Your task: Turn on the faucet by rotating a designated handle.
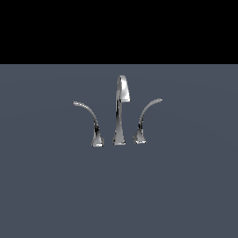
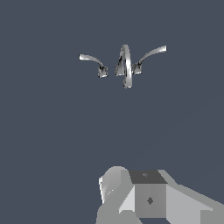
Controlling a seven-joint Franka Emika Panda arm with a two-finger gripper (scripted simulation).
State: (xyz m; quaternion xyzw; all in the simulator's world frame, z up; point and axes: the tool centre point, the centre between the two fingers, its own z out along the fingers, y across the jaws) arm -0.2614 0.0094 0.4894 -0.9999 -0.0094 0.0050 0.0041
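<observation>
faucet: chrome three-piece set, upright on the grey tabletop
handle: narrow-based lever, exterior view's left, untouched
claw: well apart from it; clenched or released, honestly can't tell

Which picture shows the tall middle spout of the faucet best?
The exterior view. There the spout stands side-on, so you see its whole tapered height and bent-over head between the two levers. In the wrist view the spout is seen from above and looks squashed short, so its height is hard to judge.

Flat slate-grey surface, chrome faucet standing on it
</observation>
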